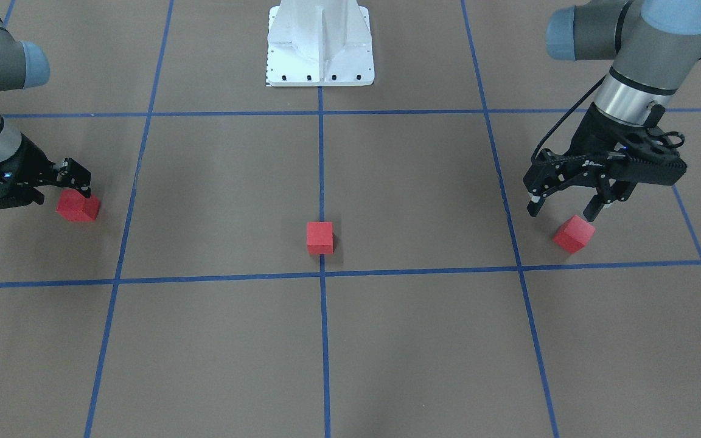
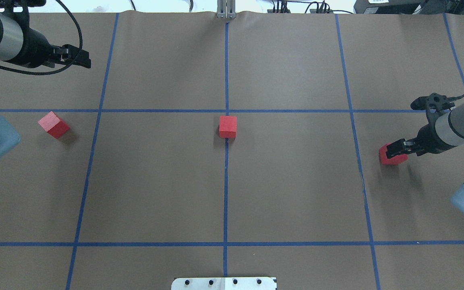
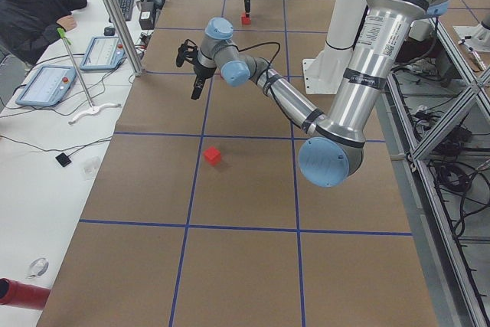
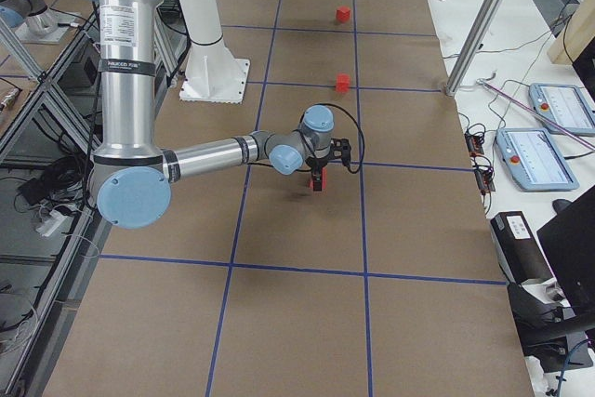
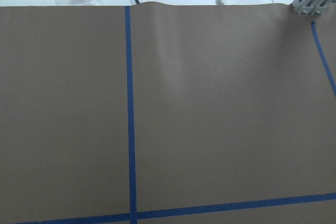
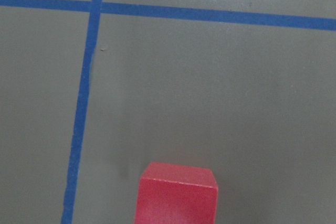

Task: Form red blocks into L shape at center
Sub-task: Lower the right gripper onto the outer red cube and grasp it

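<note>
— What carries everything here?
— A brown counter (image 2: 155, 181), ruled into large squares by blue tape lines (image 2: 226, 193).
— And what lies on it?
— Three red blocks (image 1: 319, 237), well apart, all in one row of squares. The middle block (image 2: 228, 127) sits squarely on the long tape line, near the center (image 2: 226, 110) on the robot's side, not touching the crossing.
— The other two?
— The left block (image 2: 53, 125) lies askew to the grid in the outer left column. The right block (image 2: 387, 157) is in the outer right column, partly hidden.
— Anything else?
— A white base plate (image 1: 320, 72) at the robot's edge, astride that same line.
</note>
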### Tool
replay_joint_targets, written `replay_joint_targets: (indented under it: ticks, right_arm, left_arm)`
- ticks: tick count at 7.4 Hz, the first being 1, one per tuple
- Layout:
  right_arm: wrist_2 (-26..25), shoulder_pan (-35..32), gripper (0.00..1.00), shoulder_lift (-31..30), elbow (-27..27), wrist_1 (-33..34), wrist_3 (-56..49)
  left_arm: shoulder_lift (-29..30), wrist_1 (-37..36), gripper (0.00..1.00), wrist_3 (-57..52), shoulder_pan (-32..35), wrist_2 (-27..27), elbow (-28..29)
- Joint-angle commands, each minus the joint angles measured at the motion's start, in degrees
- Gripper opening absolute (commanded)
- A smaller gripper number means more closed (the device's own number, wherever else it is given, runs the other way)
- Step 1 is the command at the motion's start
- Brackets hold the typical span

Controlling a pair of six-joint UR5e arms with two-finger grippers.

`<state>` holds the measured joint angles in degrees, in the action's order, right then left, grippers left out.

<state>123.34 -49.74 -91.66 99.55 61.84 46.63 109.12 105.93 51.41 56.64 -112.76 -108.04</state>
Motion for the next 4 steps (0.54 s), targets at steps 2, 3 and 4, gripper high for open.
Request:
replay_joint_targets:
  ticks: [2, 3, 4]
  right_arm:
    - [-0.12, 1.92, 0.99, 0.17, -0.93, 0.03, 0.22]
    - [-0.12, 2.27, 0.99, 0.60, -1.11, 0.12, 0.22]
    - [-0.20, 2.28, 0.86, 0.69, -1.11, 0.12, 0.22]
  left_arm:
    - [0.04, 0.16, 0.99, 0.27, -0.30, 0.09, 0.72]
    - [0.04, 0.16, 0.99, 0.18, -0.30, 0.09, 0.72]
    - [0.04, 0.16, 0.99, 0.18, -0.39, 0.09, 0.81]
